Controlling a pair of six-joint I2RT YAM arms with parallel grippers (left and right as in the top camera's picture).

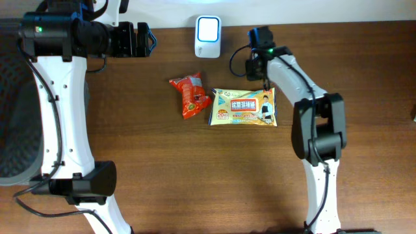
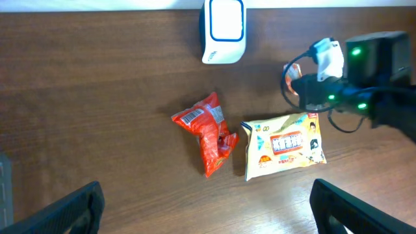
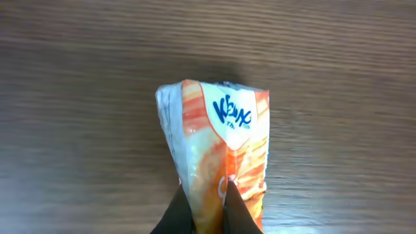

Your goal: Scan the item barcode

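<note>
A yellow snack packet (image 1: 244, 107) lies flat near the table's middle. My right gripper (image 1: 265, 83) is at its far right corner. In the right wrist view the gripper (image 3: 208, 195) is shut, its dark fingers pinching a small orange-and-white packet (image 3: 221, 130). To the left of it lies a red packet (image 1: 188, 95). A barcode label shows on the red packet's upper end (image 2: 192, 117) in the left wrist view. A white scanner (image 1: 208, 28) stands at the back edge. My left gripper (image 1: 140, 39) hangs open and empty at the far left, well away from all the packets.
The right arm's wrist and its cable (image 2: 338, 78) hover just behind the yellow packet (image 2: 284, 146). The left arm's white links (image 1: 62, 117) run down the table's left side. Bare brown wood (image 1: 195, 182) fills the front half.
</note>
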